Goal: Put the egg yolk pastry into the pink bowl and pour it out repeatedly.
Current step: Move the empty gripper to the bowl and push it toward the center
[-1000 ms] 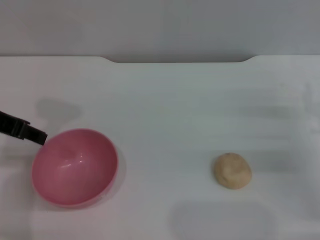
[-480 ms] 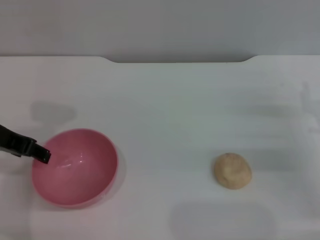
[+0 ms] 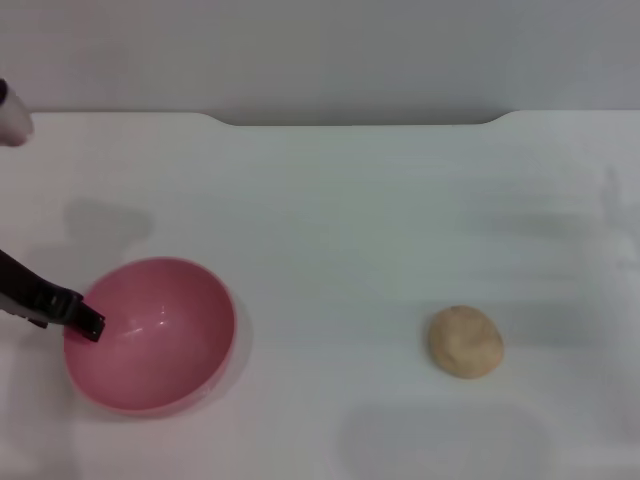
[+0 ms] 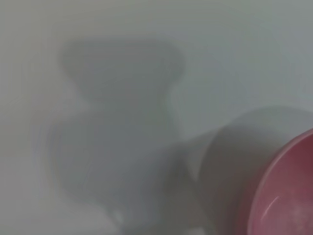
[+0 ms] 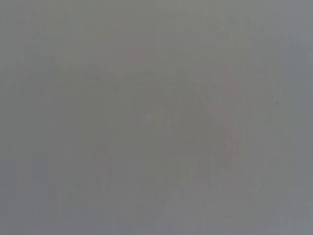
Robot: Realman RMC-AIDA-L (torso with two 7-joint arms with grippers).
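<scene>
Pink and glossy, the bowl (image 3: 150, 333) sits upright on the white worktop (image 3: 340, 220), toward the robot's left and near the front edge. Its inside is smooth and holds nothing; a soft highlight shines on the inner wall.

The left pincer (image 3: 88, 322) reaches in from the left edge of the head view — a dark, slim tip at the bowl's left rim, overlapping the rim line. Only this one dark tip shows, but the pincer is partly open; whether it actually touches the rim cannot be told. A pale part of the left arm (image 3: 12, 118) shows at the far upper left of the same view.

The pastry (image 3: 465, 342) — a small, round, tan bun with a matte top — lies on the bare worktop well apart from the bowl, toward the robot's right. Nothing touches it.

In the left wrist view, a curved piece of the bowl's (image 4: 281, 193) pink rim and inner wall fills one corner, with soft grey shadows spread over the worktop (image 4: 234, 54) beside it.

The right wrist view is a flat grey blur with nothing to make out. The right pincer appears in none of the views.
</scene>
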